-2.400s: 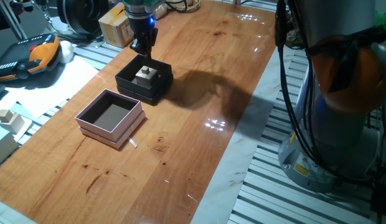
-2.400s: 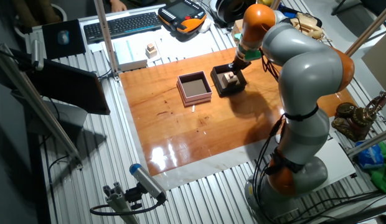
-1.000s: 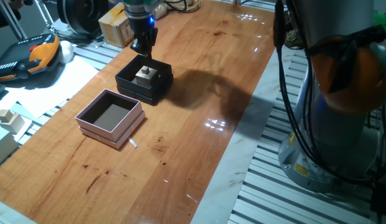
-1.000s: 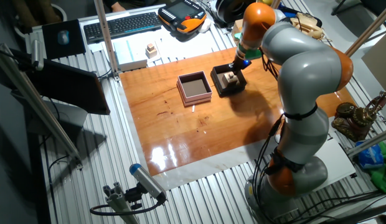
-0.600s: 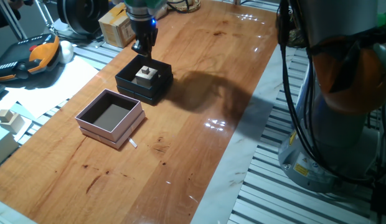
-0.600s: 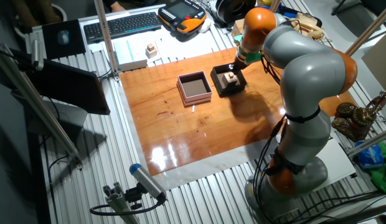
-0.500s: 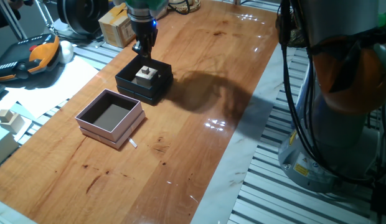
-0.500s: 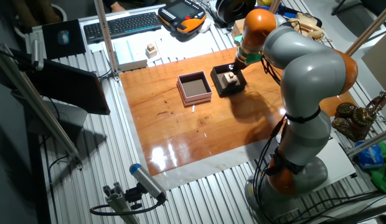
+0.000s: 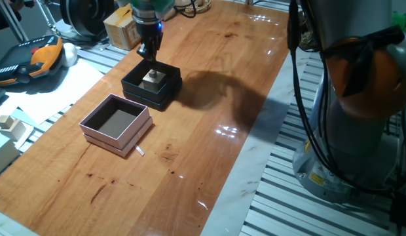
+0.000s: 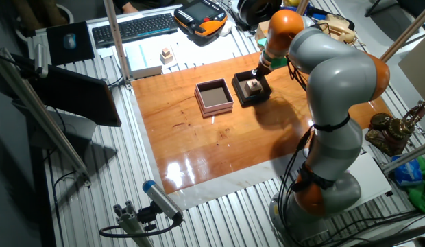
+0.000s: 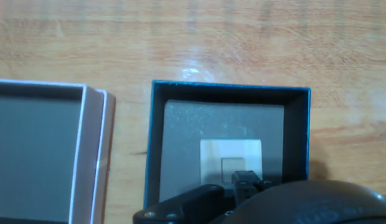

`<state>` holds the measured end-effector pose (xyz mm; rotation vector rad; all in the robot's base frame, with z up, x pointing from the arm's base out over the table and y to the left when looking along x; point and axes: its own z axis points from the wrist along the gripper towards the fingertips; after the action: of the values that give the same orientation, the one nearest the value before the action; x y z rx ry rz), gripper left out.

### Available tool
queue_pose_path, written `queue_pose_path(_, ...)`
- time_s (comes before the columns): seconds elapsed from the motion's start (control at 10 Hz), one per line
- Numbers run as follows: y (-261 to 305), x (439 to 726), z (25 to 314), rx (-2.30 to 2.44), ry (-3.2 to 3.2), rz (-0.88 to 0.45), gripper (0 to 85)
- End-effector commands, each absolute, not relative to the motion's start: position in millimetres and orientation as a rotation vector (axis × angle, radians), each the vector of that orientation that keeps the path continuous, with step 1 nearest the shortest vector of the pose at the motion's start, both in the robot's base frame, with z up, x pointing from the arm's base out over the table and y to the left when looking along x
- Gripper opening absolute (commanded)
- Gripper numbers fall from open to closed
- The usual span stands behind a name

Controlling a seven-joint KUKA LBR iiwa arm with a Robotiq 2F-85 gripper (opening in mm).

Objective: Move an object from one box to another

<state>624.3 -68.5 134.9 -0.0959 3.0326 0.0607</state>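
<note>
The small pale wooden cube (image 9: 150, 78) sits inside the black box (image 9: 134, 84) towards the back of the wooden table. It also shows in the other fixed view (image 10: 253, 86) and in the hand view (image 11: 230, 155). The pink box (image 9: 92, 128), with a dark inside, stands apart from the black box on its near side, and holds nothing I can see. My gripper (image 9: 149, 50) hangs just above the black box's far edge, above and slightly behind the cube, not touching it. Its fingers look like one dark mass, so their gap does not show.
A pair of pale wooden blocks (image 9: 6, 124) lies off the table at left. A cardboard box (image 9: 121, 26) and an orange-black pendant (image 9: 33, 59) are behind the boxes. A small white scrap (image 9: 140, 151) lies by the pink box. The robot's base (image 9: 347, 131) stands at right.
My gripper has shifted very slightly over the black box. The cube and both boxes have not moved.
</note>
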Motion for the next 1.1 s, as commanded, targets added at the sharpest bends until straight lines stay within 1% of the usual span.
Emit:
queue_pose_path(0.0, -67, 625, 135, -0.098, 3.035, 0.063, 0.0)
queue_pose_path(0.1, -66, 625, 136, -0.086, 3.037, 0.061, 0.0)
queue_pose_path(0.2, -64, 625, 136, -0.067, 3.029, 0.055, 34.0)
queue_pose_path(0.4, -63, 626, 136, -0.061, 3.019, 0.038, 34.0)
queue_pose_path(0.5, -63, 626, 136, -0.066, 3.014, 0.029, 51.0)
queue_pose_path(0.8, -65, 625, 129, -0.085, 3.009, 0.023, 51.0)
queue_pose_path(0.9, -65, 624, 126, -0.089, 3.008, 0.018, 34.0)
queue_pose_path(1.0, -64, 622, 123, -0.09, 3.006, 0.013, 34.0)
